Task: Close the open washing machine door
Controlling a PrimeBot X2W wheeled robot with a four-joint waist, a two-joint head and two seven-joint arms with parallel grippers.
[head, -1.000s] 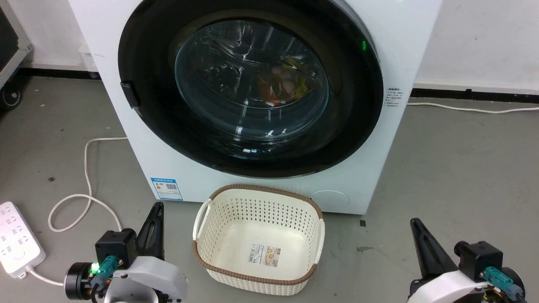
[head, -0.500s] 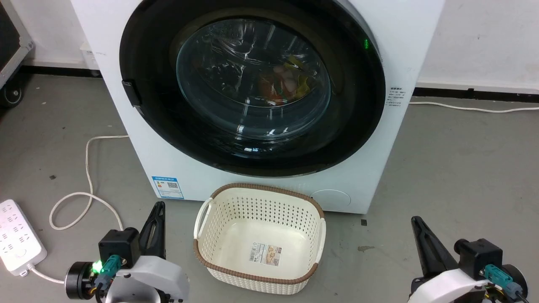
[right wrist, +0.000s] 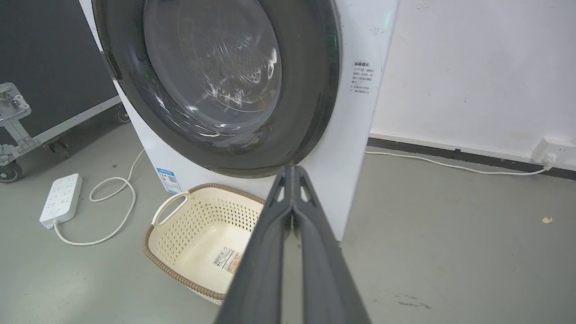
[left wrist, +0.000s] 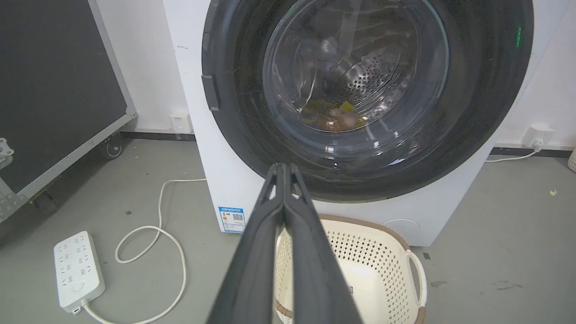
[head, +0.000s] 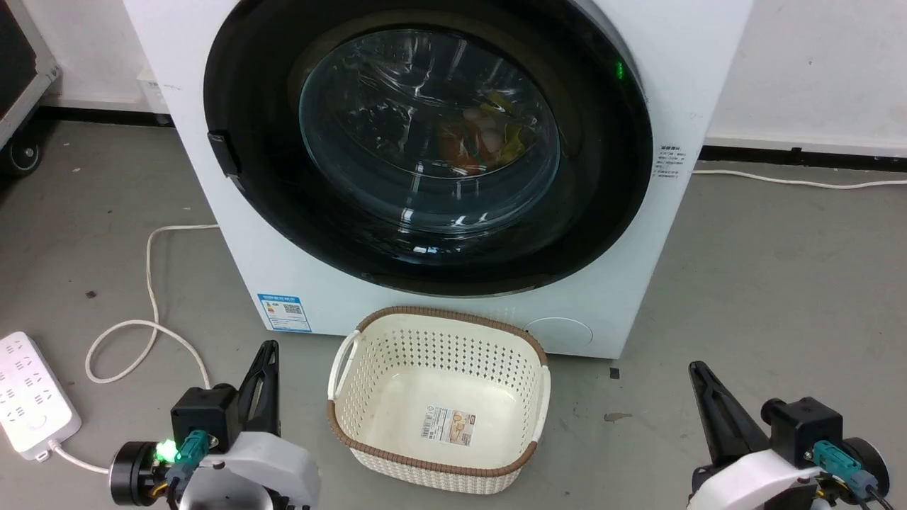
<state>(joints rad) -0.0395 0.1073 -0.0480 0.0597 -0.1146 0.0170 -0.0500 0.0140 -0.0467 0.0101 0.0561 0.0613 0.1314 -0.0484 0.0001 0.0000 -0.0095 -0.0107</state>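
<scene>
The washing machine (head: 283,276) is a white box standing straight ahead on the grey floor. The washing machine door (head: 429,134), with its black rim and clear glass bowl, lies flat against the machine's front, its latch tab on the left edge. Coloured laundry shows through the glass. The same door (left wrist: 355,90) faces the left wrist view and appears at an angle as the door (right wrist: 216,81) in the right wrist view. My left gripper (head: 268,348) is shut and empty at the lower left. My right gripper (head: 696,368) is shut and empty at the lower right. Both stay well short of the machine.
A cream perforated basket (head: 439,312) stands on the floor right in front of the machine, between my arms. A white power strip (head: 28,404) and its looped cable (head: 149,283) lie at the left. A black wheeled case (left wrist: 54,90) stands further left. A wall socket (right wrist: 553,150) is at the right.
The whole head picture has shifted slightly, so the camera moved. The door stays flat against the machine and both grippers stay shut.
</scene>
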